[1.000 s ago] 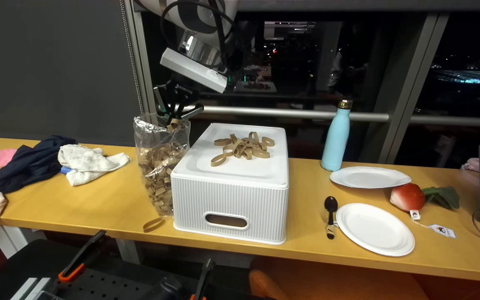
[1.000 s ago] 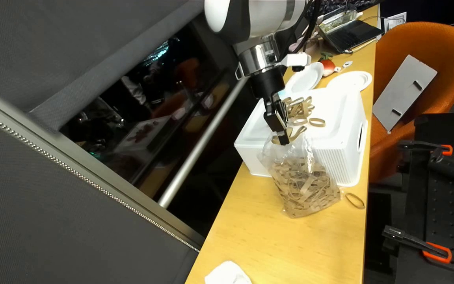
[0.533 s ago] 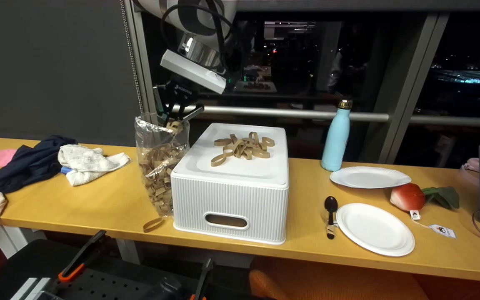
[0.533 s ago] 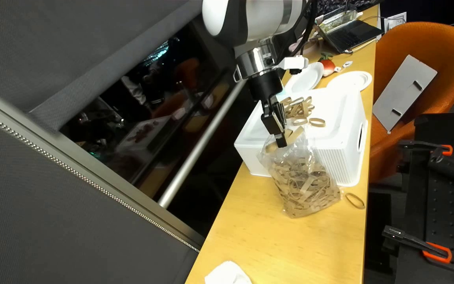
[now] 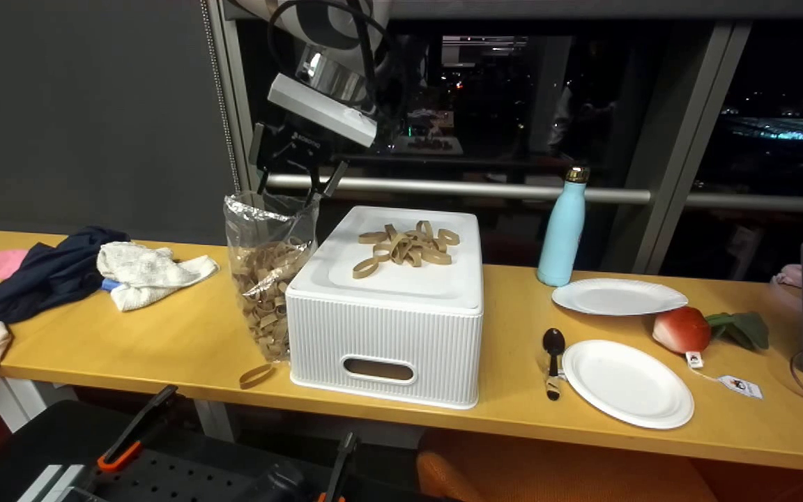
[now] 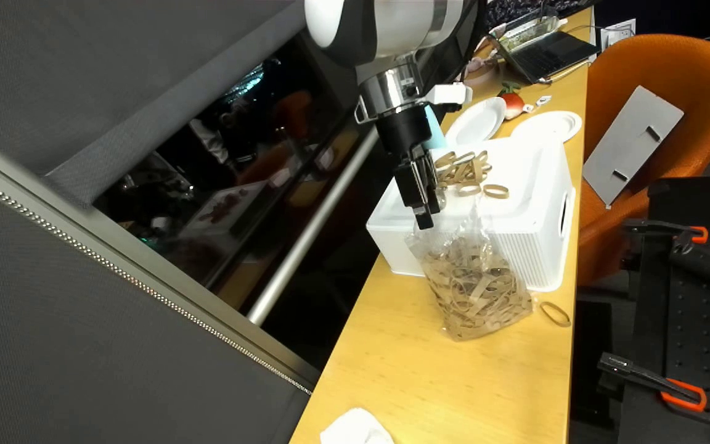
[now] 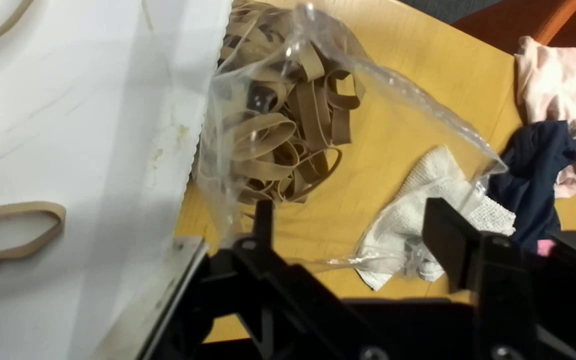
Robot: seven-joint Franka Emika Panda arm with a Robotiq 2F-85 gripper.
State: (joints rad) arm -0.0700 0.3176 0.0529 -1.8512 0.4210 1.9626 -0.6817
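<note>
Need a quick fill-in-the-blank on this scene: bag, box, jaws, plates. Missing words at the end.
1. The clear bag of rubber bands stands beside the ribbed box, whose colour is ____.
2. At the bag's mouth, the jaws are not shut but ____.
3. Directly on the wooden table, the number of loose bands is ____.
4. The number of white plates in both exterior views is ____.

Missing words: white; open; one; two.

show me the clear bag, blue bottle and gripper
Clear bag (image 5: 269,281), in an exterior view: its shiny wall
Blue bottle (image 5: 562,233), in an exterior view: middle of its body
Gripper (image 7: 349,215), in the wrist view: midway between its fingertips
</note>
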